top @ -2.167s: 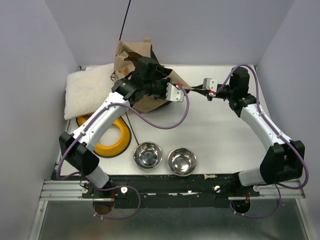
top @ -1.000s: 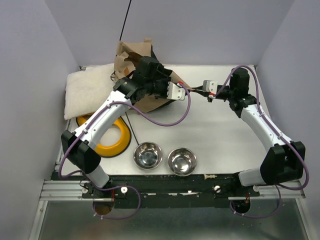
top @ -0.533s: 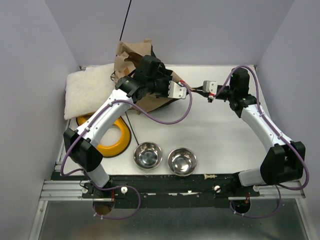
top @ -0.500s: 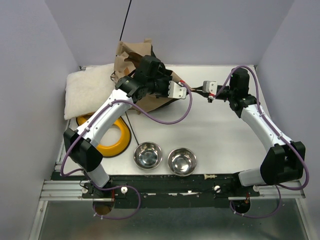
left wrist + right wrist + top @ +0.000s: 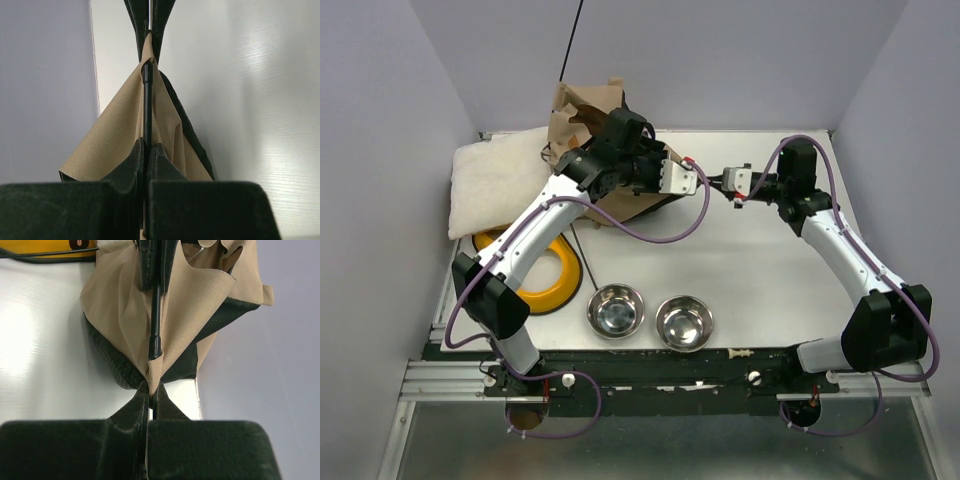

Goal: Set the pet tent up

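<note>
Left gripper (image 5: 145,150): clamped tight on a thin black pole (image 5: 146,95) of the pet tent (image 5: 582,112), fingers pressed together with only the pole between them. Right gripper (image 5: 148,392): likewise squeezed closed, nipping the tan fabric corner at that pole's tip, with black trim bunched just behind it. Facing each other nose to nose above the far middle of the table (image 5: 760,290), just right of the tent's body. Short stretch of pole and cloth drawn straight between them.

Pet tent itself slumped rather than standing, at the table's far edge left of centre, up against the back wall (image 5: 720,60). Tan cloth crumpled, black trim showing beneath the left arm. Rising from it along the wall, a second pole (image 5: 572,40), long and thin.

Just beside the tent on its left, at the far-left corner, a cream fluffy cushion (image 5: 495,185). Nearer along the left edge, partly under the left arm, a yellow ring (image 5: 555,280). Side by side at the near edge, well apart from the tent, two steel bowls (image 5: 616,310).
</note>
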Robot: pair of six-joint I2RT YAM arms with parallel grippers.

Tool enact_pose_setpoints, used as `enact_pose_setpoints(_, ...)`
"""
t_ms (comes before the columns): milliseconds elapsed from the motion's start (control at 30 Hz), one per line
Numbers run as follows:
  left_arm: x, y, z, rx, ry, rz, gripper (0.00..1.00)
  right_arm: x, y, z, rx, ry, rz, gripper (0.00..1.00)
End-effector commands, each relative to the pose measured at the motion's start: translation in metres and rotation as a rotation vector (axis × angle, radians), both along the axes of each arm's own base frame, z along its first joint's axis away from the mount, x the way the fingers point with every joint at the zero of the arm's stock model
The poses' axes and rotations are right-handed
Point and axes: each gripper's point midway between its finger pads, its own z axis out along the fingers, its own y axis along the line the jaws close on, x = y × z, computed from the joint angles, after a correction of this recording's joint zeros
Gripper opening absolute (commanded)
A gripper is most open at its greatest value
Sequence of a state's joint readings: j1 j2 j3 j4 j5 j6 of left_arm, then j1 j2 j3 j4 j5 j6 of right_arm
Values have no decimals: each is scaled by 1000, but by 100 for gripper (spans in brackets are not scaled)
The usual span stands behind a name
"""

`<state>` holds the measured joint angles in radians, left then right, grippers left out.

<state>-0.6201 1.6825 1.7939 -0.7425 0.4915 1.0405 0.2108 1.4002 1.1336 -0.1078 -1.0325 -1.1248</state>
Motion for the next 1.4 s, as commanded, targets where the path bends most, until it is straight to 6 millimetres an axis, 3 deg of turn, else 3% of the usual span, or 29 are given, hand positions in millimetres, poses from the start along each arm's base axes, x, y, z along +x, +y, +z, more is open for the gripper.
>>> enact_pose_setpoints(0, 30, 31, -19, 106, 7, 171, 0, -22, 6, -1, -8, 0, 59, 1)
enact_pose_setpoints(500, 26, 29, -9, 81, 23, 162, 0, -23, 5, -10, -42, -25, 65, 1)
enact_pose_setpoints(833, 15, 28, -32, 173, -15, 119, 0, -13, 8, 8, -6, -8, 44, 1)
enact_pose_setpoints(1033, 22, 25, -28, 170, -30, 130, 0, -16, 8, 7, -9, -15, 50, 1)
enact_pose_setpoints(1267, 6, 24, -36, 222, -25, 43, 0, -11, 6, 3, -18, -13, 36, 1)
enact_pose_setpoints(1367, 0, 20, -30, 197, -25, 18, 0, -10, 7, 2, -21, -14, 36, 1)
